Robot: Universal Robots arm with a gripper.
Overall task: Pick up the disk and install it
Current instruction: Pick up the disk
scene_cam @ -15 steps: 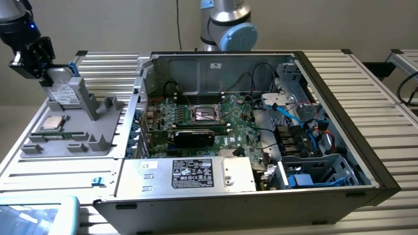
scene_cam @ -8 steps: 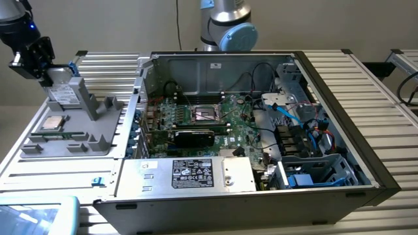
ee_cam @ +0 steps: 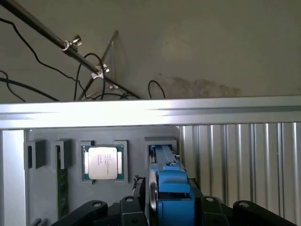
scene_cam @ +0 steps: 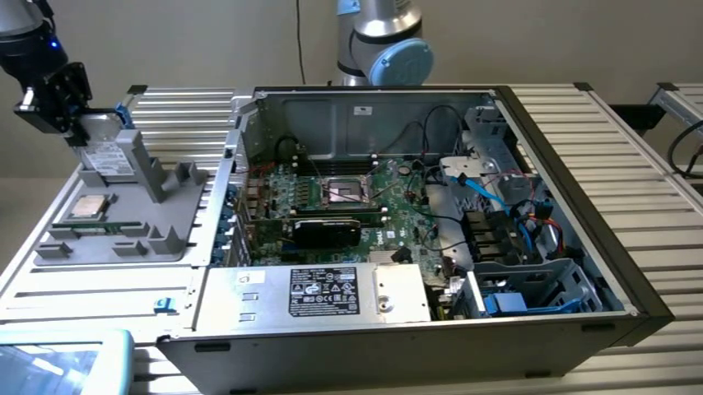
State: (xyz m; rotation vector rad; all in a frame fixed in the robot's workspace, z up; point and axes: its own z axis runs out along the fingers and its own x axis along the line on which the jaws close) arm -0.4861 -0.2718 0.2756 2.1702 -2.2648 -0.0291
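Fingers (ee_cam: pixel 130 213) of your gripper (scene_cam: pixel 79 132) are clamping the disk (ee_cam: pixel 171 188) by its blue carrier, on edge in the grey holder (scene_cam: pixel 121 239). You're likely handling something stiff, weighty and shock-sensitive, so be gripping the frame's sides.

Blue-framed disk (scene_cam: pixel 105 155) (ee_cam: pixel 171 192), upright on edge
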